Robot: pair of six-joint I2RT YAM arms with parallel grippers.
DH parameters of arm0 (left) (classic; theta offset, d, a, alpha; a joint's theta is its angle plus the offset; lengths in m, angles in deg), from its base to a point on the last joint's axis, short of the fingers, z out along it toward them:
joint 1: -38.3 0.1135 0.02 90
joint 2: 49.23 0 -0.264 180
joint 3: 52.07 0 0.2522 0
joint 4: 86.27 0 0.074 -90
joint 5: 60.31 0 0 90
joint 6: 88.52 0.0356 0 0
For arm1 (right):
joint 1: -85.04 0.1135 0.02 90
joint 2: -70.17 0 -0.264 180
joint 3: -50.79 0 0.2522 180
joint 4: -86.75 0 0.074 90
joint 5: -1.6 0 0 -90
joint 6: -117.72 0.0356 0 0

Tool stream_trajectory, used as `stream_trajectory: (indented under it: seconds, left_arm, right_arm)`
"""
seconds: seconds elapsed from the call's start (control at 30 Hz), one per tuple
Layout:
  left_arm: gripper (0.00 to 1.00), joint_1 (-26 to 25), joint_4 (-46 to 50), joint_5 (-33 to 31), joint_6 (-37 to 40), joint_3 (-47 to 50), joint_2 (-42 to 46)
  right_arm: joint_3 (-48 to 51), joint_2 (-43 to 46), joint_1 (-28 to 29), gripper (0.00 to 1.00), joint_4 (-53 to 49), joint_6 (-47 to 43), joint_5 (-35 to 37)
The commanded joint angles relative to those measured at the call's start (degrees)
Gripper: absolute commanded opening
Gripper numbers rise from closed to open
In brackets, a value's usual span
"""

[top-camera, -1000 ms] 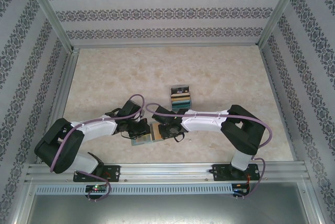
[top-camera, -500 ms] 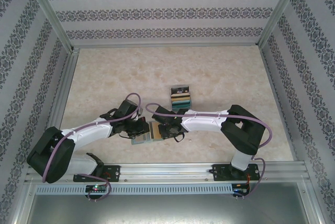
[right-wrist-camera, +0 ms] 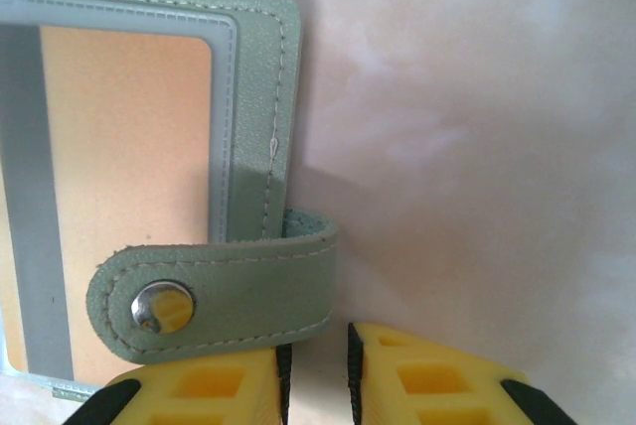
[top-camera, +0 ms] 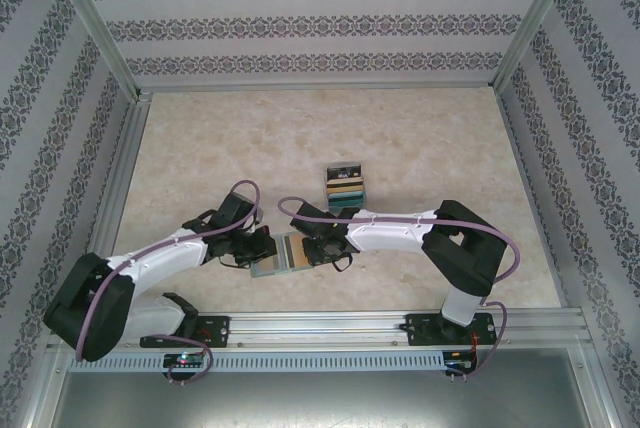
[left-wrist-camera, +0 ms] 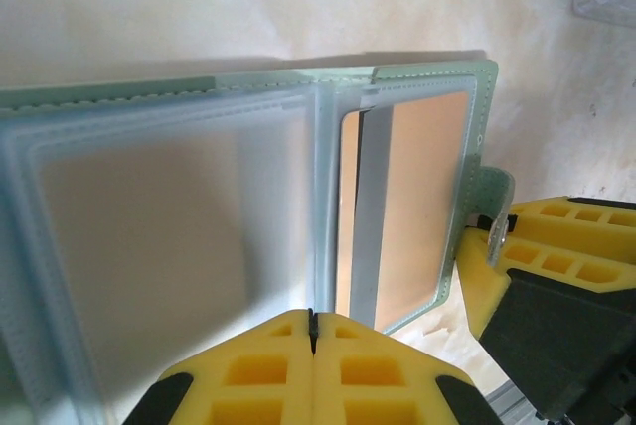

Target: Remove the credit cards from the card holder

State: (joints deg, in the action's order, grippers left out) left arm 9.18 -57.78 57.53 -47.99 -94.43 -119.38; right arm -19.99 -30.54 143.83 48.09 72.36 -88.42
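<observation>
The card holder (top-camera: 272,264) lies open on the table between both grippers. In the left wrist view its clear sleeves (left-wrist-camera: 169,236) fill the left, and a tan-gold credit card (left-wrist-camera: 412,197) with a grey stripe sits in the right pocket. My left gripper (left-wrist-camera: 314,320) (top-camera: 258,248) is shut, its tips at the holder's near edge by the crease. My right gripper (right-wrist-camera: 316,344) (top-camera: 314,248) stands narrowly open at the holder's right edge, with bare table in the gap. The snap strap (right-wrist-camera: 229,296) lies across its left finger. Three credit cards (top-camera: 345,188) lie stacked behind: black, tan, teal.
Patterned walls and aluminium posts close in the table on three sides. A metal rail (top-camera: 320,326) runs along the near edge at the arm bases. The marbled tabletop (top-camera: 420,138) stretches behind the card stack.
My left arm has risen slightly and its gripper has slid a little to the left, uncovering more of the holder. The right arm and the card stack have not moved.
</observation>
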Motion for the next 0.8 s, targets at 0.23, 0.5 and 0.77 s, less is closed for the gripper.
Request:
stream_trajectory:
  seconds: [0.23,0.5,0.77]
  left_arm:
    - [0.00,0.7,0.4,-0.3,0.4,0.6,-0.2]
    - [0.00,0.7,1.3,-2.3,-0.1,0.6,-0.7]
    - [0.00,1.2,2.4,-3.7,-0.7,0.9,0.0]
  right_arm:
    - [-0.3,2.8,1.8,0.33,5.2,-1.8,0.3]
    - [-3.2,3.3,2.7,0.31,5.2,-1.8,-0.8]
    - [-6.7,-1.5,3.7,0.31,7.3,-3.0,-7.7]
